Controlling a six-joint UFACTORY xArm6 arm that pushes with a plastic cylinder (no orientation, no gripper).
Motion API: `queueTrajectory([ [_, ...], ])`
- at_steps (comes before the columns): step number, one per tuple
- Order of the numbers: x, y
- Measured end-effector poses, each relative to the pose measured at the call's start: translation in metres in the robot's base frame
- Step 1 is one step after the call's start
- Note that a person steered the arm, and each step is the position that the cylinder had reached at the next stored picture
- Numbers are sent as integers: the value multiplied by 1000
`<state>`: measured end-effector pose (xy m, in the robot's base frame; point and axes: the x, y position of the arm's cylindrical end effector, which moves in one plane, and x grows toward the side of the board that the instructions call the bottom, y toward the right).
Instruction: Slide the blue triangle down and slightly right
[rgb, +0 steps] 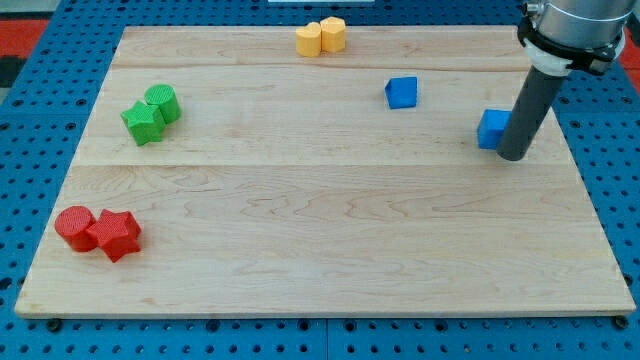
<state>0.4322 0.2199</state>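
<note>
A blue block (491, 129), partly hidden by the rod so its shape is unclear, lies at the view's right. My tip (512, 156) rests on the board touching that block's right lower side. A second blue block (401, 92), the triangle, lies up and to the left of it, well apart from my tip.
Two yellow blocks (320, 37) sit together at the view's top centre. Two green blocks (151, 113) sit together at the left. A red cylinder (75, 227) and a red star-like block (118, 234) touch at the bottom left. The wooden board (320, 260) lies on a blue pegboard.
</note>
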Motion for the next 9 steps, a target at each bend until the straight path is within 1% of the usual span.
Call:
queueTrajectory([
  [3, 1, 35],
  [5, 3, -103],
  [6, -54, -111],
  [7, -89, -173],
  [8, -126, -187],
  [9, -134, -127],
])
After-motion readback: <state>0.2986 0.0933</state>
